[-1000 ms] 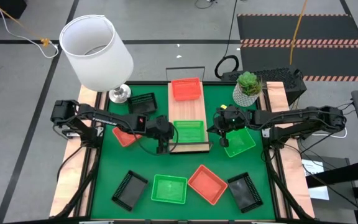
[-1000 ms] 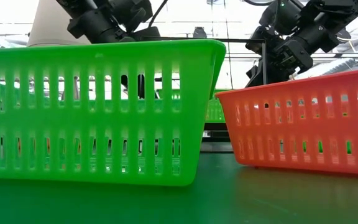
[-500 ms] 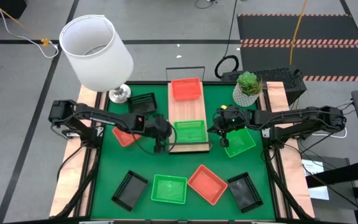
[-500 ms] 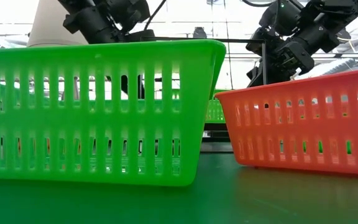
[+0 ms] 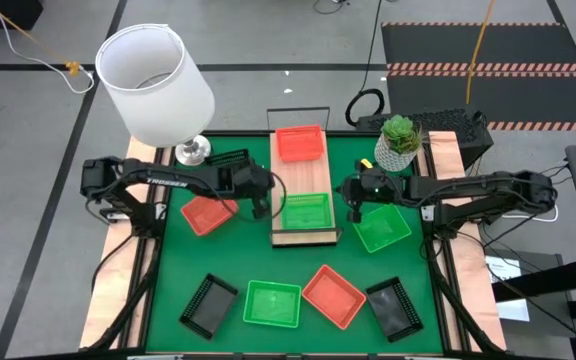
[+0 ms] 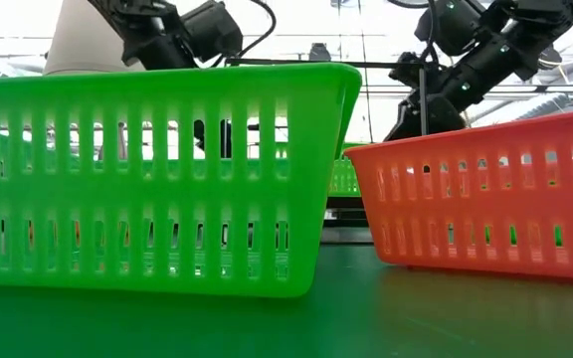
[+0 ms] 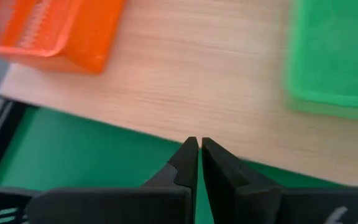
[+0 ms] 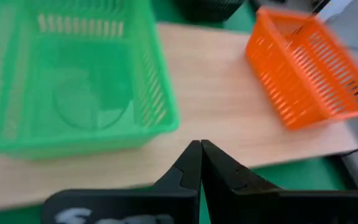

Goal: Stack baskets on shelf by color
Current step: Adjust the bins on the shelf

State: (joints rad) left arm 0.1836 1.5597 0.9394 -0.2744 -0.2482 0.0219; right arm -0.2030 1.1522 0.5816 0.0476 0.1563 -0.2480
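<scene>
Both closed, empty end effectors, left (image 5: 259,203) and right (image 5: 354,203), have backed off the shelf (image 5: 304,190), risking nudging neighbouring baskets.

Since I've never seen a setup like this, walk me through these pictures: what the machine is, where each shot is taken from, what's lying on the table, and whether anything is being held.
It is a robot with two dark arms at a green-matted table. One picture looks straight down, one looks level across the tabletop, and two come from cameras on the wrists.

From above, a wooden shelf lies mid-table, holding an orange basket at its far end and a green basket at its near end. Other baskets lie on the mat: orange, green and black ones, four of them along the near edge. A white lamp and a potted plant stand at the far corners.

The left gripper and the right gripper sit on either side of the shelf. Both are shut and hold nothing.
</scene>
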